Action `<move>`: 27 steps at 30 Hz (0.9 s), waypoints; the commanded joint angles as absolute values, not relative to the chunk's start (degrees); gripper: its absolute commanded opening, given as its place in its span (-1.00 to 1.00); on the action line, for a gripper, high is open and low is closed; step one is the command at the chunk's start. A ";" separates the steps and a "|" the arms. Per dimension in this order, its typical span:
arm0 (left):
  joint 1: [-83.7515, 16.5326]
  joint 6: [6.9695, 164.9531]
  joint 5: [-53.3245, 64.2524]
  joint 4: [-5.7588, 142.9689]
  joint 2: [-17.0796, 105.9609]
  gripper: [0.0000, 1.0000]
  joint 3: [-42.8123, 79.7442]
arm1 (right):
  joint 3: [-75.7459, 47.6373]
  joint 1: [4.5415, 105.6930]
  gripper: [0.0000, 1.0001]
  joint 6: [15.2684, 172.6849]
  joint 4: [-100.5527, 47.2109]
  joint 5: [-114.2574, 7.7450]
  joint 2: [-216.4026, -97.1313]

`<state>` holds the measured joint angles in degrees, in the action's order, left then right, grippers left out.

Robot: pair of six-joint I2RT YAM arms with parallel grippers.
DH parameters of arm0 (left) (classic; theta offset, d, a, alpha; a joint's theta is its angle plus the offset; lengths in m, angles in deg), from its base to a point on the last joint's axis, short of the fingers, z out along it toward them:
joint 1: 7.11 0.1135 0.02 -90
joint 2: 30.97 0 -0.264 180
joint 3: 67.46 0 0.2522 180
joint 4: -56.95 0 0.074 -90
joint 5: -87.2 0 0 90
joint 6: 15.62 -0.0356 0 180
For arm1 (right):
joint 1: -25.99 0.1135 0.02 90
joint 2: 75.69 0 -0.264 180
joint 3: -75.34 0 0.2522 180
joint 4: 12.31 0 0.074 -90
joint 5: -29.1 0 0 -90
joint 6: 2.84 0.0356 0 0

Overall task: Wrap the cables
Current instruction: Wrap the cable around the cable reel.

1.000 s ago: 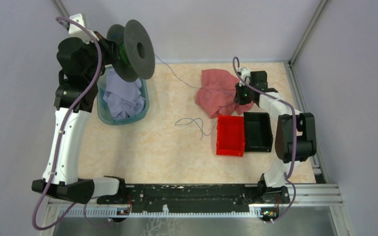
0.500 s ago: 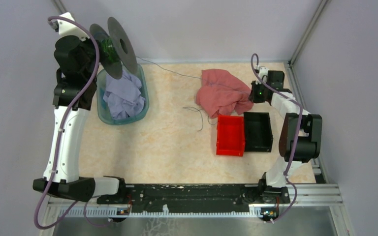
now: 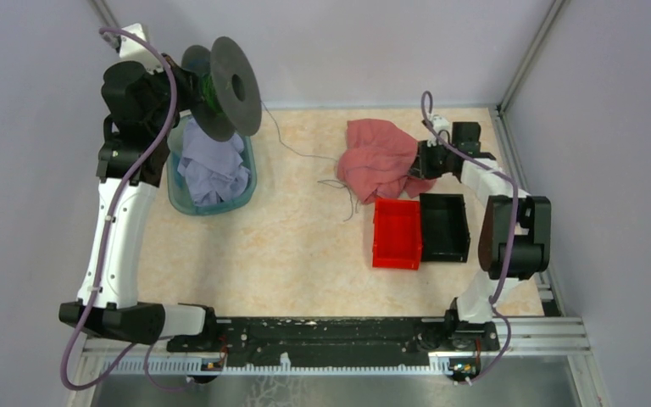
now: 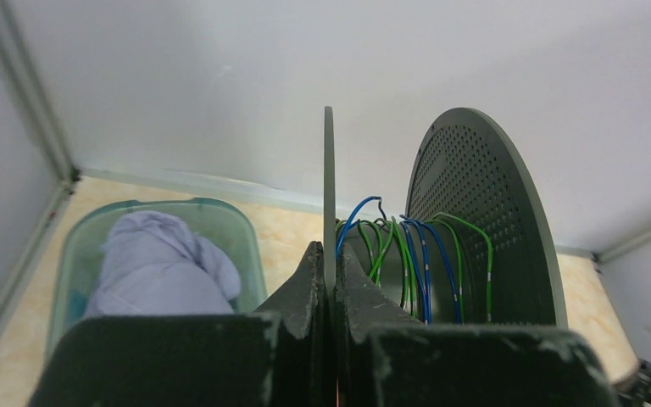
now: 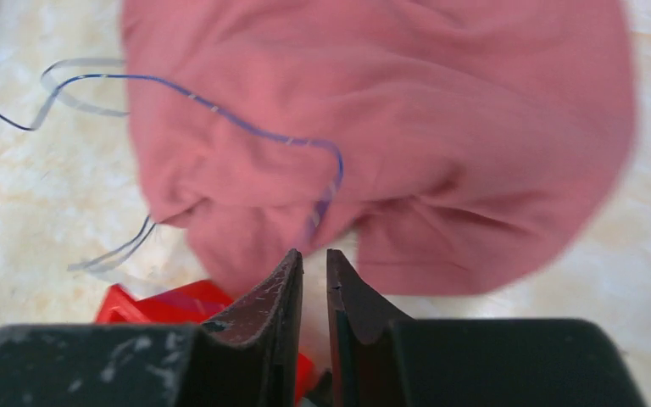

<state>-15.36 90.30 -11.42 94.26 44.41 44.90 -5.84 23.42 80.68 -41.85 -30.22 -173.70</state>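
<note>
**Spool held high on the left, cable loose ahead of the right tool**

The left tool (image 4: 329, 254) is clamped on one thin flange of the spool (image 3: 225, 89), holding it up over the basket (image 3: 247, 182) at the far left of the counter (image 3: 288, 254). Blue and green wound turns (image 4: 407, 254) sit on the core between the two flanges. From the spool the cable (image 5: 220, 114) drops to the counter, runs right and climbs onto the pink cloth (image 3: 373, 153).

At the cloth's right edge, the right tool (image 5: 314, 254) hovers low. Its tips stand a narrow slit apart, with nothing seen pinched between them. The cable crosses the cloth in a long arc and hooks back. Its blurred end comes down just ahead of those tips, and I can't tell whether it touches them. More slack lies in loose loops on the bare counter just left of the cloth.

The red bin (image 3: 397, 233) sits on the near side of the cloth, side by side with the black bin (image 3: 443, 227). A lilac cloth (image 3: 212, 165) fills the basket.
</note>
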 commanded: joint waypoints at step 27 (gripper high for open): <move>-16.36 105.52 23.70 85.62 43.99 -1.00 44.75 | -5.18 49.17 0.52 98.42 2.83 -4.24 -175.59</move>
